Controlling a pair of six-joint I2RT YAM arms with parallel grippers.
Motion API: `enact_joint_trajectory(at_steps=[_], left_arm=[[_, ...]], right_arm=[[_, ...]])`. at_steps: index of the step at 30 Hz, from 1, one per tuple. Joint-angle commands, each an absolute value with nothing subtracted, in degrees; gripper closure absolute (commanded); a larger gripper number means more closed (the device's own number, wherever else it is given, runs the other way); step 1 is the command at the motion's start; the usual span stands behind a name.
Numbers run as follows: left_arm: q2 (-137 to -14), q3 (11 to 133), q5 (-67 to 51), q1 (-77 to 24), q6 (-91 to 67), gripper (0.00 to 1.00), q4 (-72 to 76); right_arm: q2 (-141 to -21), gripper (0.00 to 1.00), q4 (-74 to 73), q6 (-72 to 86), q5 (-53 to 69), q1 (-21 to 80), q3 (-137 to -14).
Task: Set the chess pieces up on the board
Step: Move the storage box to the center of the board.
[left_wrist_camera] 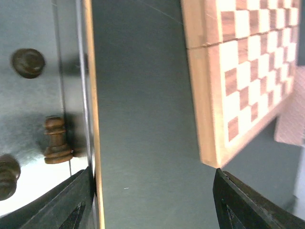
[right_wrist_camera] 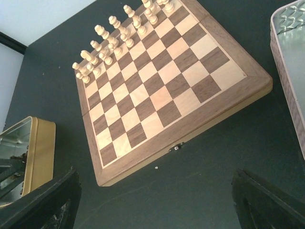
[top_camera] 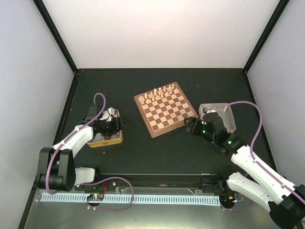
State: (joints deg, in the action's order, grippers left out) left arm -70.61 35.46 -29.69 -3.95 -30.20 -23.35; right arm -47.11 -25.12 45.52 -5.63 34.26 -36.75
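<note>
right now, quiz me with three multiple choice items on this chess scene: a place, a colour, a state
1. The pale pieces stand on the board in its: A near rows B far rows C middle rows.
2. The chess pieces in the gold tin are: A cream B red C dark brown.
3. The right end effector is: A open, empty B shut on a pawn C shut on the tin.
Answers: B, they line the rows at the far edge; C, the left wrist view shows brown wood; A, its fingers stand apart, nothing between.
</note>
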Motion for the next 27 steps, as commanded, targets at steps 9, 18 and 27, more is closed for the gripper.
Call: enact_joint_trajectory(at_steps=[9, 18, 27], left_arm=[[-79.72, 42.17, -47.76, -6.95, -31.85, 0.31, -13.25], [-68.08, 46.44, -7.79, -6.95, -27.63, 0.4, -32.14], [-77.44, 50.17, -3.43, -6.95, -25.22, 0.58, -38.41]], right_arm=[[-49.04, 0.13, -22.06, 45.18, -7.27, 34.1, -37.02], [-49.04, 0.16, -21.8, 45.85, -6.37, 34.1, -36.88], [-49.22, 0.27, -21.82, 46.45, -5.74, 34.1, -36.65]])
